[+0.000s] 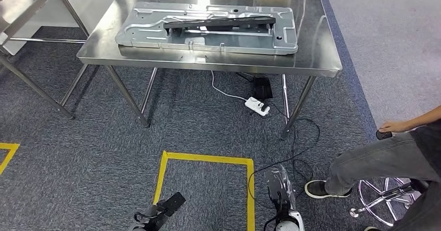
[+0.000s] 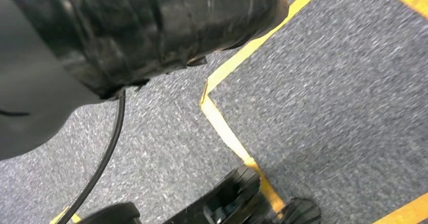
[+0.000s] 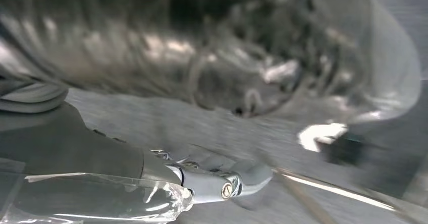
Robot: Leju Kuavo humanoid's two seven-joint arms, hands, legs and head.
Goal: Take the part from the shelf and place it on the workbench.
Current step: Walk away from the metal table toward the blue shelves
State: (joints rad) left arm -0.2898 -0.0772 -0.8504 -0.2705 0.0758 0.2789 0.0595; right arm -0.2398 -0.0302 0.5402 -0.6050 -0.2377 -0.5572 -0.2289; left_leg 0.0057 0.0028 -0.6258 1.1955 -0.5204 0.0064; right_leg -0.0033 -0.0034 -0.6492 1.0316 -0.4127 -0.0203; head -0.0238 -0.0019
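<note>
Part [image 1: 208,27] already lies flat on the steel workbench [image 1: 317,49], so you seem past placing; both arms hang low, the right hand [image 3: 212,181] holds nothing, fingers loosely extended, the left hand's [image 1: 156,213] fingers I cannot tell

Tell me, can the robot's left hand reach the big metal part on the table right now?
Probably not yet. The left hand hangs low by the carpet, while the metal part lies up on the steel table, across open floor. Nothing blocks the way.
</note>
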